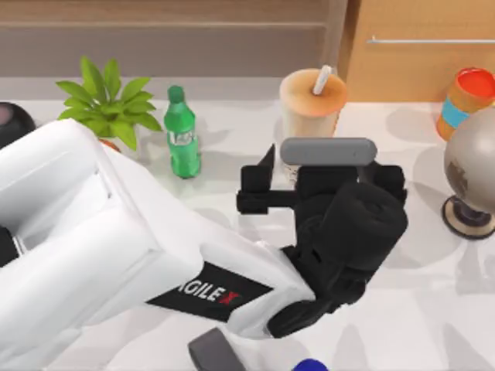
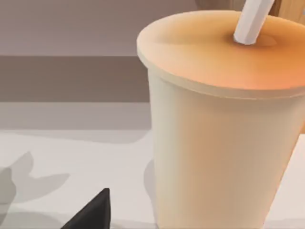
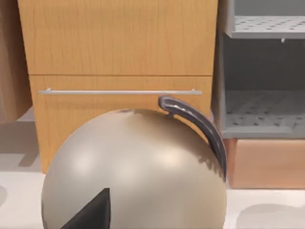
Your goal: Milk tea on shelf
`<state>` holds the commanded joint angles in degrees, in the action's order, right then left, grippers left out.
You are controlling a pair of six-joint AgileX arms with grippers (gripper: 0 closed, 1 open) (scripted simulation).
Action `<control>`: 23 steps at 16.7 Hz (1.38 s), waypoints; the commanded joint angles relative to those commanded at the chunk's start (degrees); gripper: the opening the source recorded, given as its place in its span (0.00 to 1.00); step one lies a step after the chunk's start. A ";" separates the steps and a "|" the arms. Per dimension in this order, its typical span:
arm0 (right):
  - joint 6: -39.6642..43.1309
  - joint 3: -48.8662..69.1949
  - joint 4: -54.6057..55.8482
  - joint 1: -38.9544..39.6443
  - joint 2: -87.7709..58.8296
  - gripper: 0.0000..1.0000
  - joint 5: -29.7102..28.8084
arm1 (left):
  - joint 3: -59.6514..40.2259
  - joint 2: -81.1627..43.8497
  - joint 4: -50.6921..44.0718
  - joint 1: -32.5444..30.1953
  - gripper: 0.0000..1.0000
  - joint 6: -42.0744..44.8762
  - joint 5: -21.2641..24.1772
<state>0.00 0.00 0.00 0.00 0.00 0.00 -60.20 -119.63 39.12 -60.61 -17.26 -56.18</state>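
Tall clear plastic milk tea cup with white straw (image 1: 311, 104) stands on white desk (image 1: 433, 301), below long brown wooden shelf (image 1: 162, 11). Left tool (image 1: 288, 171) just beside cup; finger spread cannot tell. Grasp, lift, placing all remain.

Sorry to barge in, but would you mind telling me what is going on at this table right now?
The left arm has reached across the table, and its left gripper sits right at the milk tea, which stands upright on the table in front of the shelf. The left wrist view shows the cup very close. It is not yet on the shelf. A green bottle, a potted plant and a globe stand nearby.
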 joint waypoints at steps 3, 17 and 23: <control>0.00 0.00 0.00 0.00 0.00 1.00 0.00 | -3.23 -2.51 0.49 2.05 1.00 1.20 2.06; 0.00 0.00 0.00 0.00 0.00 1.00 0.00 | -12.15 -10.02 1.51 8.31 0.70 4.37 8.12; 0.00 0.00 0.00 0.00 0.00 1.00 0.00 | -12.15 -10.02 1.51 8.31 0.25 4.37 8.12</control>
<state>0.00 0.00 0.00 0.00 0.00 0.00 -72.35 -129.65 40.63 -52.31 -12.89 -48.06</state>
